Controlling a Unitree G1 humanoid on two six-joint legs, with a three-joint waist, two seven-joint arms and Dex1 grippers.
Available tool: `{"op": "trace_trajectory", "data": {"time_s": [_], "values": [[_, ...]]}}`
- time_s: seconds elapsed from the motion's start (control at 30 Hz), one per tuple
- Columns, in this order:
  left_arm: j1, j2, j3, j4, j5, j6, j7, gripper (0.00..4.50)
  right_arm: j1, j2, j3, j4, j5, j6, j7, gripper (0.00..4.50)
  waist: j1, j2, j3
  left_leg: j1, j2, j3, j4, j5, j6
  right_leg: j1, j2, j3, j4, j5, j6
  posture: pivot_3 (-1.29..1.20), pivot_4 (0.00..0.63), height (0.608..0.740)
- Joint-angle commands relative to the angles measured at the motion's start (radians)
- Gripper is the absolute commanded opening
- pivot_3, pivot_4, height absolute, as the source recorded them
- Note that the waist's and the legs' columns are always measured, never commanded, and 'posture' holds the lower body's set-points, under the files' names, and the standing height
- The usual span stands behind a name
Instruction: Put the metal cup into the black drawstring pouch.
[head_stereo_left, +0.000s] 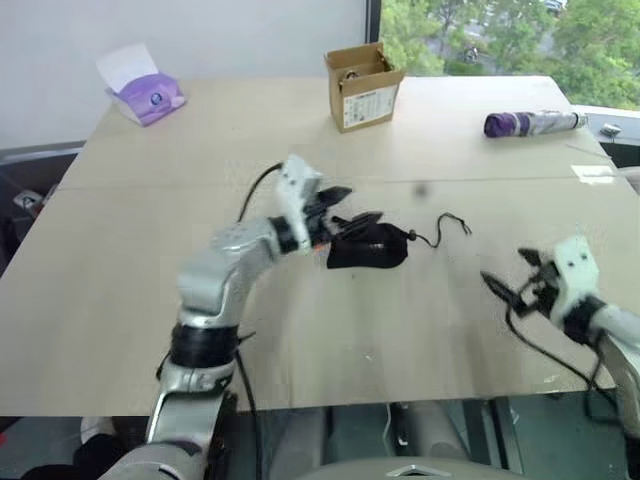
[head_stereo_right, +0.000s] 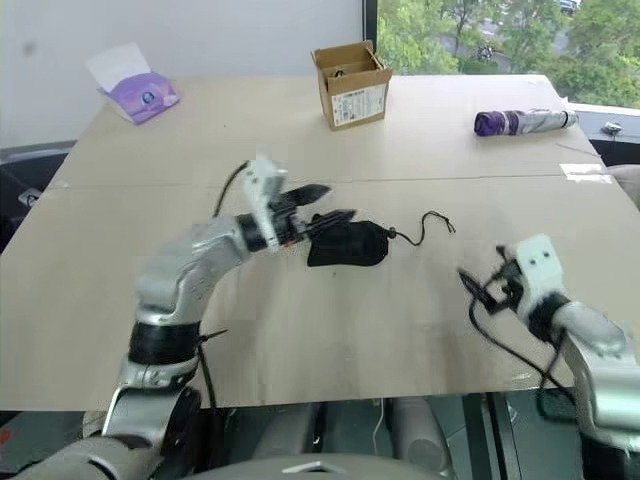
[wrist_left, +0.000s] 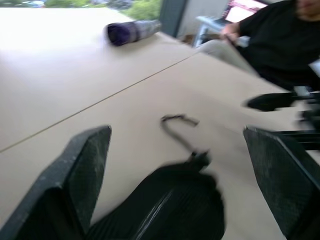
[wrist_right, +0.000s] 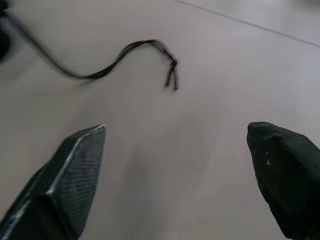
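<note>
1. Nearest, at the right of the table (head_stereo_left: 120, 300), the right gripper (head_stereo_left: 508, 290) hovers over bare tabletop close to the near edge. Its two black fingers (wrist_right: 75, 175) are spread wide apart with nothing between them, and they point left toward the middle of the table.
2. Just beyond those fingers lies the knotted end of the drawstring cord (wrist_right: 170, 70), loose on the tabletop and apart from the right gripper.
3. In the middle of the table lies the black drawstring pouch (head_stereo_left: 368, 245), flat and slumped on its side. Its cord trails off to the right and curls away.
4. The left gripper (head_stereo_left: 350, 212) is at the left end of the pouch, pointing right. Its fingers (wrist_left: 85, 165) are spread wide, both above the pouch's near end; they are not pinching it, and whether they touch the fabric cannot be told.
5. The metal cup cannot be made out on the table; the pouch bulges a little, but what is inside it is hidden.
6. Farther back, near the far edge, a brown cardboard box (head_stereo_left: 362, 85) stands open at the middle.
7. A purple cylindrical object (head_stereo_left: 530, 123) lies on its side at far right.
8. A purple tissue pack (head_stereo_left: 145, 90) sits at far left.
9. A person in dark clothing (wrist_left: 280, 45) sits beyond the table's right side.
</note>
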Motion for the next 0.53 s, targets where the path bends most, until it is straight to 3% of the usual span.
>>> {"op": "trace_trajectory", "data": {"time_s": [0.03, 0.27, 0.53], "values": [[0.131, 0.064, 0.089, -0.121, -0.012, -0.082, -0.004, 4.5, 0.107, 0.019, -0.08, -0.119, 0.103, -0.169, 0.082, 4.47, -0.001, 0.0, 0.0, 0.0, 0.0, 0.0, 0.0, 0.0, 0.0, 0.0, 0.0, 0.0, 0.0, 0.0, 0.0, 0.0, 0.15, 0.74], [0.421, 0.162, 0.282, -0.225, -0.129, -0.104, -0.055, 4.5, 0.288, 0.002, -0.172, -0.095, 0.141, -0.389, 0.169, 4.47, 0.01, -0.001, 0.0, 0.015, 0.001, 0.0, 0.003, 0.0, 0.0, 0.018, 0.0, -0.001, -0.003, -0.004, 0.0, 0.0, 0.15, 0.74], [0.657, 0.208, 0.421, -0.337, -0.213, -0.085, -0.035, 4.5, 0.379, -0.013, -0.232, -0.129, 0.179, -0.397, 0.125, 4.47, 0.021, -0.001, 0.0, 0.016, 0.002, 0.002, 0.002, 0.0, 0.0, 0.018, 0.0, 0.0, -0.003, -0.005, 0.0, 0.0, 0.15, 0.74]]}}
